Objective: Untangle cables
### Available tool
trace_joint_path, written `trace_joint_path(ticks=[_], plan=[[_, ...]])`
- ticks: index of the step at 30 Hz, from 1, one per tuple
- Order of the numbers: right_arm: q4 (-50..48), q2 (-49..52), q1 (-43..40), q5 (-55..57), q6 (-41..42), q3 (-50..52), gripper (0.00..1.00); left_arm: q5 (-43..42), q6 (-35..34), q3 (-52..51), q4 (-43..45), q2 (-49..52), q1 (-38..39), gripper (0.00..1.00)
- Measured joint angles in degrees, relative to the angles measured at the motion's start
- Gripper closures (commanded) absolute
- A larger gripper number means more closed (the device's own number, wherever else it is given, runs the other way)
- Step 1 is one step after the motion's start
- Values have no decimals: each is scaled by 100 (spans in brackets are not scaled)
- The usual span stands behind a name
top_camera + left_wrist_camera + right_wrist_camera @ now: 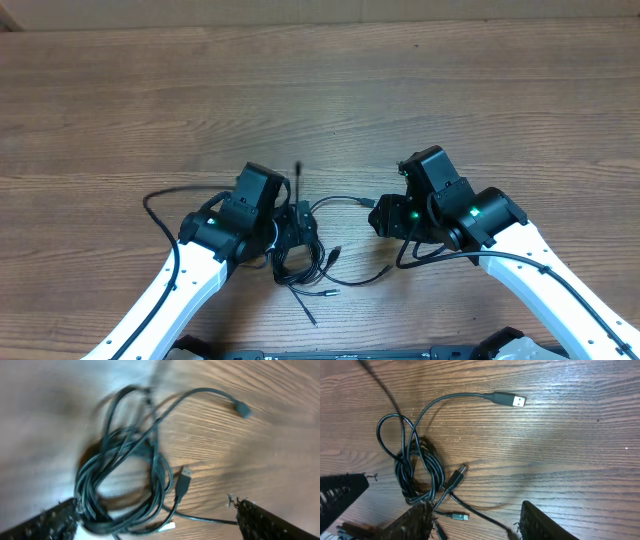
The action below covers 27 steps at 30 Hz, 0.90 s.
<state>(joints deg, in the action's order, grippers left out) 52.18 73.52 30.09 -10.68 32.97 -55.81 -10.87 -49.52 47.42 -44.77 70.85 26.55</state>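
Lying on the brown wood-grain table (480, 90), between the two white arms, is a knot of thin black cables (298, 255). Most of it is wound into a loose coil right in front of the black two-finger left gripper (156, 506). From that arm's own camera the coil looks blurred but plain enough: several strands loop round one another. The bundle's lower left side lies against, or just beside, the tip of one rough black finger (50, 522); I cannot tell whether they touch. The other finger sits far off at the opposite corner, so the left gripper stands spread wide and clamps nothing, with part of the coil lying on the wood in the gap. One strand leaves the coil and arcs out across the table toward the right arm, ending in a flat silver-tipped USB plug (509, 399) that lies well clear of the bundle. A second, smaller plug (460, 472) rests just beside the coil, and a third little connector (460, 516) lies close to the black right gripper (476, 506). That gripper hangs well above the wood with its fingers (545, 522) roughly half apart. A single thin strand runs along the table below them, but as far as I can see neither finger presses on it, so it has hold of nothing. From overhead, a few loose ends trail from the knot toward the near edge of the table.
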Motion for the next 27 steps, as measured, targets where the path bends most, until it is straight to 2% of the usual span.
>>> trace_joint_path(ticks=[4, 6, 8, 11, 14, 17, 18, 20, 24, 27], plan=[[109, 0, -127, 52, -2, 0, 45, -278, -1659, -2, -151, 0, 0, 0], [216, 0, -310, 61, -17, 0, 46, -608, -2162, -2, -155, 0, 2, 21], [326, 0, -520, 57, -90, 0, 46, -804, -2428, 0, -160, 0, 33, 25], [463, 0, -859, -24, -306, 0, 46, -861, -2806, 0, -297, 0, 219, 24], [640, 0, -1156, -205, -584, 0, 46, -743, -3569, 0, -782, 0, 546, 22], [817, 0, -1388, -345, -879, 0, 46, -533, -4682, 0, -1340, 9, 970, 8], [874, 0, -1471, -387, -997, 0, 46, -420, -5296, -2, -1480, 35, 1196, 0], [927, 0, -1550, -426, -1147, 0, 46, -229, -5768, -2, -1408, 94, 1425, 0], [1045, 0, -1591, -461, -1379, 0, 46, 367, -6422, 0, -682, 402, 1779, 3], [1095, 0, -1593, -498, -1508, 0, 46, 680, -6695, 0, -254, 791, 1812, 20]])
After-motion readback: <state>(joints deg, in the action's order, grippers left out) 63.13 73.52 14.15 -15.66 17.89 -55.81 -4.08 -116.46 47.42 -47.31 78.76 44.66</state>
